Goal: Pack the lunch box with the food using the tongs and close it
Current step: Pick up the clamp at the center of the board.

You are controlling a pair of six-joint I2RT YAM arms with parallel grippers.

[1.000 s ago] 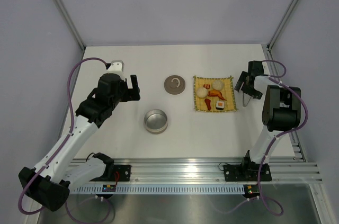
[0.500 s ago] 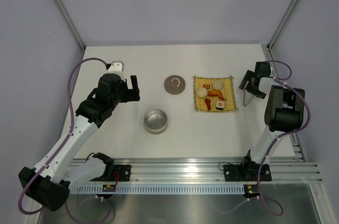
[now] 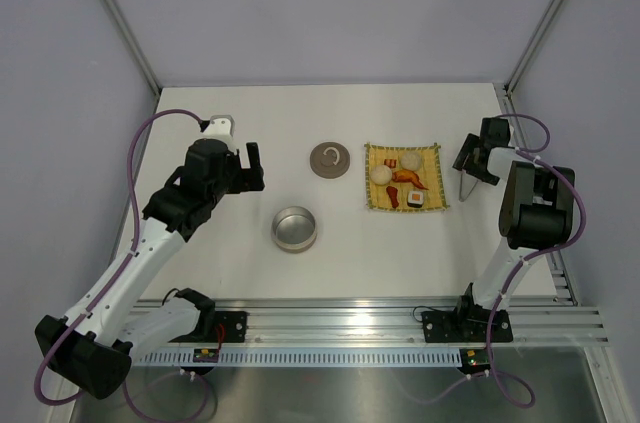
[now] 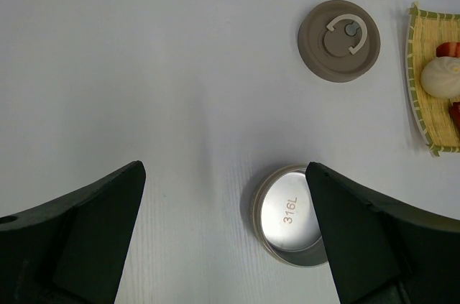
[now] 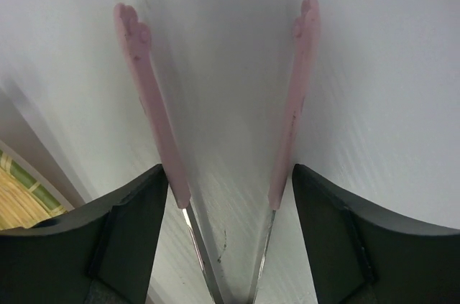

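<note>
Over at the table's right edge, beside the yellow mat (image 3: 403,176), we see the tongs (image 5: 147,95), arms apart, between the fingers of the right gripper (image 5: 228,174). Can't tell if they're gripped. The lunch box (image 3: 294,227) sits open mid-table.

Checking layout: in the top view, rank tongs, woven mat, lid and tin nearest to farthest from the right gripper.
1. tongs, at the right gripper
2. woven mat, just left of it
3. lid, centre
4. tin, centre, nearer the bases

Lunch box (image 3: 294,229) in front, lid (image 3: 330,159) behind it, food (image 3: 403,178) on mat (image 3: 430,155) to the right, tongs (image 3: 463,191) farther right.
</note>
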